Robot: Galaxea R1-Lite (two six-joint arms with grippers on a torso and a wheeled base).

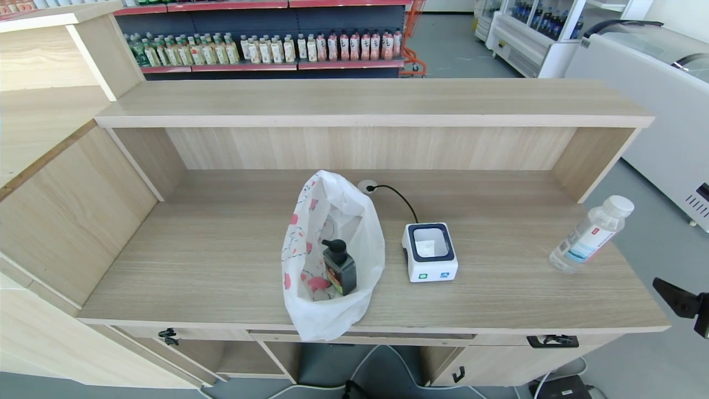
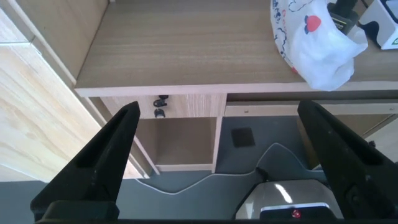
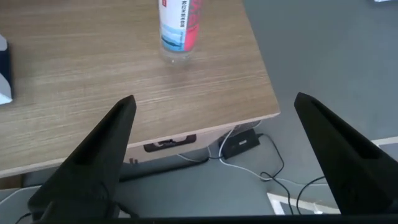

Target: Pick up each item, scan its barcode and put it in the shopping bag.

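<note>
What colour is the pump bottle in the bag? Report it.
Black pump bottle; head view shows it best.

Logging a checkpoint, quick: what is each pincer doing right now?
Left pincer: open, holding nothing.
Right pincer: open, holding nothing.

A shop: checkout counter, barcode scanner, stocked drink shelves.

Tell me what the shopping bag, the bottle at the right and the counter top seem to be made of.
Shopping bag: thin soft plastic film, white with red print, translucent and crumpled.
Water bottle: clear plastic by its see-through body, white cap, paper or film label.
Counter: matte light wood-grain, likely laminate; cannot tell from solid wood.
</note>
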